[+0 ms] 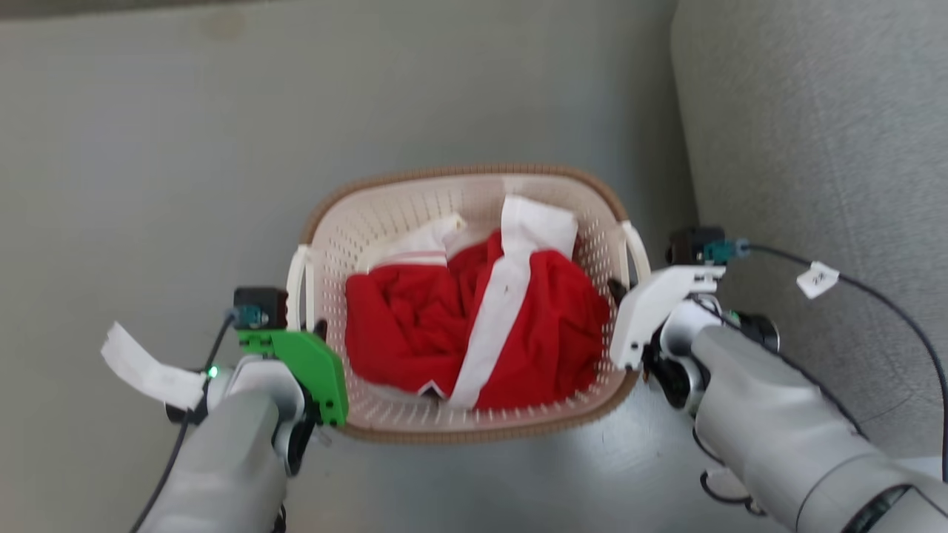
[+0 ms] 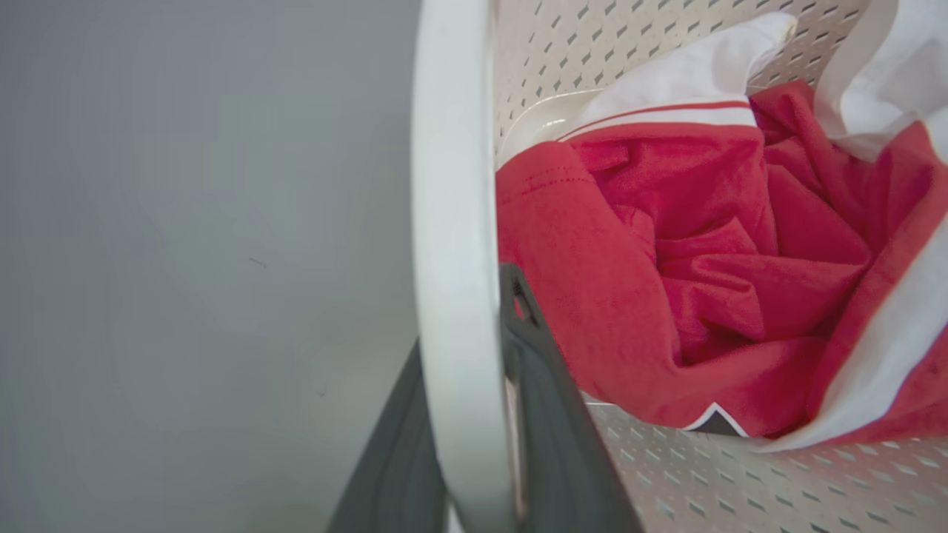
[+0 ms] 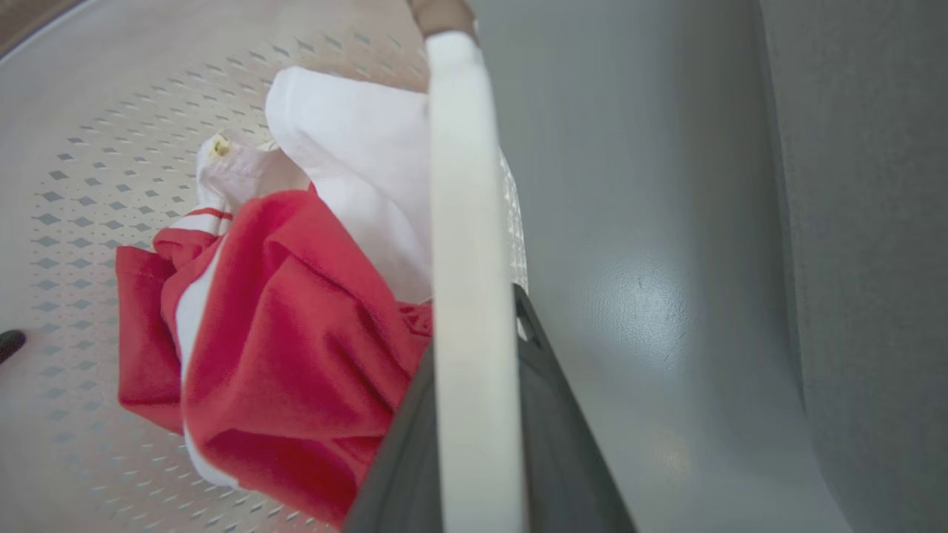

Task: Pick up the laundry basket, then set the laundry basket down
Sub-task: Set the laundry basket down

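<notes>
The laundry basket [image 1: 370, 215] is cream-white and perforated, with a brown woven-look rim, and lies in the middle of the head view above the grey floor. Red and white clothes [image 1: 481, 326] fill it. My left gripper [image 1: 315, 327] is shut on the basket's left loop handle [image 1: 298, 281]. In the left wrist view that white handle [image 2: 452, 222] runs between my dark fingers [image 2: 552, 422]. My right gripper [image 1: 618, 290] is shut on the right loop handle [image 1: 638, 248]. The right wrist view shows that handle [image 3: 466, 222] between the fingers [image 3: 552, 422]. I cannot tell whether the basket touches the floor.
A grey upholstered piece of furniture [image 1: 815, 148] stands close on the right, beside my right arm. Grey floor [image 1: 148, 148] spreads to the left and behind the basket. Cables with white tags [image 1: 817, 280] hang from both wrists.
</notes>
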